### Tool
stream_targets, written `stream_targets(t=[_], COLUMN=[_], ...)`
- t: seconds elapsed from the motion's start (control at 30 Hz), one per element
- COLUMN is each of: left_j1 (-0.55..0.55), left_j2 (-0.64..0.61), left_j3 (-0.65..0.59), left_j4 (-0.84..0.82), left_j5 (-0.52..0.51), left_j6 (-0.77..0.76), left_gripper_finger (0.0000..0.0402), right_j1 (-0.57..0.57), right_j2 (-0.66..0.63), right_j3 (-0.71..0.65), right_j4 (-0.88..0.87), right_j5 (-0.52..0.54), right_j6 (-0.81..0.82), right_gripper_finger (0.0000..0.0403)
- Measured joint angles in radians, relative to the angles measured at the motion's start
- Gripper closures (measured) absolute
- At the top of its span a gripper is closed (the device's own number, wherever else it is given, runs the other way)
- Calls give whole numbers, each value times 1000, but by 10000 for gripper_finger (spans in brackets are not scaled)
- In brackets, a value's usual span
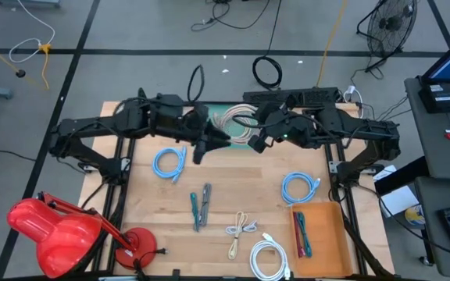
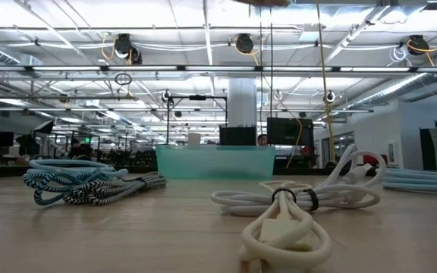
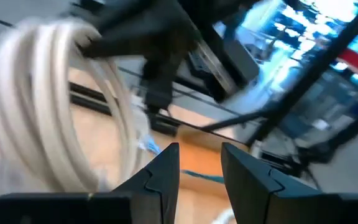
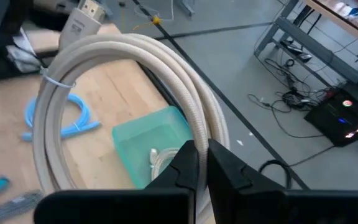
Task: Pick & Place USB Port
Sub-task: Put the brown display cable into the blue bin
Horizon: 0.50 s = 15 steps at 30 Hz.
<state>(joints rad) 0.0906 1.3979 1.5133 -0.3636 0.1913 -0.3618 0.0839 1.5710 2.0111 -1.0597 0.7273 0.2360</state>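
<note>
A beige cable coil [image 4: 123,68], bound by a thin tie [image 4: 58,81] and ending in a flat metal plug [image 4: 82,15], hangs in the air over the far middle of the table [image 1: 237,121]. My right gripper [image 4: 201,155] is shut on it. My left gripper [image 3: 201,165] comes in from the table's left [image 1: 213,139] and is open. Its fingers point past the coil [image 3: 55,106] with nothing between them. Under the coil stands a green bin [image 4: 154,143] holding a white cable. My right gripper pinches the bundled strands at one side of the coil's ring [image 4: 197,127] between its two fingers. The fingers lie across the strands and slant down from the table's right. The coil is lifted clear above the green bin, its ring reaching out beyond the fingertips.
Two blue cable coils [image 1: 169,162] [image 1: 298,187], a white coil [image 1: 269,257] and a small cream cable [image 1: 241,229] lie on the wood. An orange tray [image 1: 326,226] stands near right, a red lamp [image 1: 61,230] near left, and a power strip [image 1: 291,95] along the far edge.
</note>
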Motion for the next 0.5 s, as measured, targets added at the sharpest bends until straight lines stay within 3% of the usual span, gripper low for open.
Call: stream_targets(t=[0.23, 0.5], left_j1=[5, 34], left_j2=[-93, -80], left_j3=[0, 1], left_j4=[-14, 25], left_j5=[15, 70], left_j6=[-29, -34], left_gripper_finger=[279, 279], right_j1=[36, 48], right_j2=[-79, -95], right_j3=[0, 2], right_j4=[22, 84], right_j5=[4, 30], right_j6=[26, -2], right_gripper_finger=[397, 397])
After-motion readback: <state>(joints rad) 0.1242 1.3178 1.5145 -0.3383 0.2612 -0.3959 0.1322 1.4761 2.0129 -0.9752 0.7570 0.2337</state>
